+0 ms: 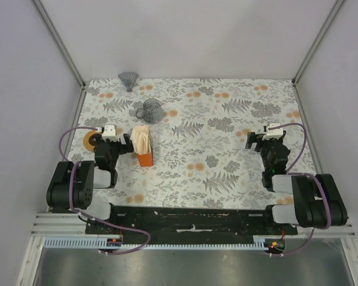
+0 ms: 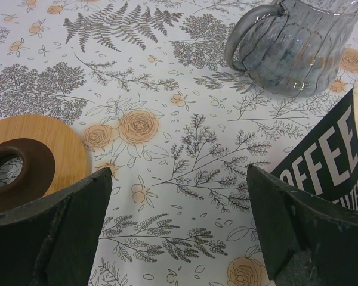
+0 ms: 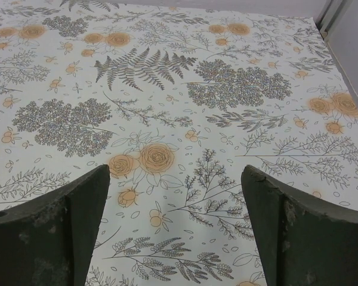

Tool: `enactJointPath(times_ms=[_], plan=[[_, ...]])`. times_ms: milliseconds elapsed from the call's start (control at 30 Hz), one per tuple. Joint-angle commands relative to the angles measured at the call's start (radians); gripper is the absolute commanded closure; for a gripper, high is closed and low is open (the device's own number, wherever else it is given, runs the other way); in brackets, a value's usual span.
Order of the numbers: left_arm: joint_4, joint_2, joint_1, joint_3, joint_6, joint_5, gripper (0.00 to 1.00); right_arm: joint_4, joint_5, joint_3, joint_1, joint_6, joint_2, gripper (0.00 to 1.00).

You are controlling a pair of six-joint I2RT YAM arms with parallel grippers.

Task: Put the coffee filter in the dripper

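Left claw [image 2: 179,196]: wide open, empty, low over the surface [image 1: 227,155].
Right claw [image 3: 176,196]: wide open, empty.
Coffee filter [image 1: 143,138]: left of centre, standing in orange box [image 1: 145,159]; rounded edge up, long axis near vertical.
Dripper [image 1: 129,79]: upper left, well apart.
Risk: I judge a pinch may crumple the paper or lift several sheets.

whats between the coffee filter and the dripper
The clear glass jug stands roughly between the coffee filter and the dripper, seen in the top external view.
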Motion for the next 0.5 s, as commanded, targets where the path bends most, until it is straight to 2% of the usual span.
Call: enactJointPath(times_ms=[0, 67, 200, 367, 467], plan=[[0.072, 0.000, -0.002, 0.010, 0.039, -0.011, 0.00, 0.016, -0.009, 0.025, -0.005, 0.010, -0.015, 0.02], [0.069, 0.000, 0.000, 0.010, 0.038, -0.011, 0.00, -0.097, -0.044, 0.064, -0.005, 0.001, -0.058, 0.02], [0.069, 0.002, -0.002, 0.011, 0.038, -0.009, 0.00, -0.426, -0.051, 0.219, -0.005, 0.008, -0.156, 0.02], [0.064, -0.012, -0.002, 0.011, 0.033, -0.018, 0.00, -0.628, -0.197, 0.354, -0.005, 0.065, -0.213, 0.02], [-0.131, -0.060, 0.004, 0.100, -0.008, -0.082, 0.00, -0.726, -0.301, 0.432, -0.001, 0.065, -0.219, 0.02]])
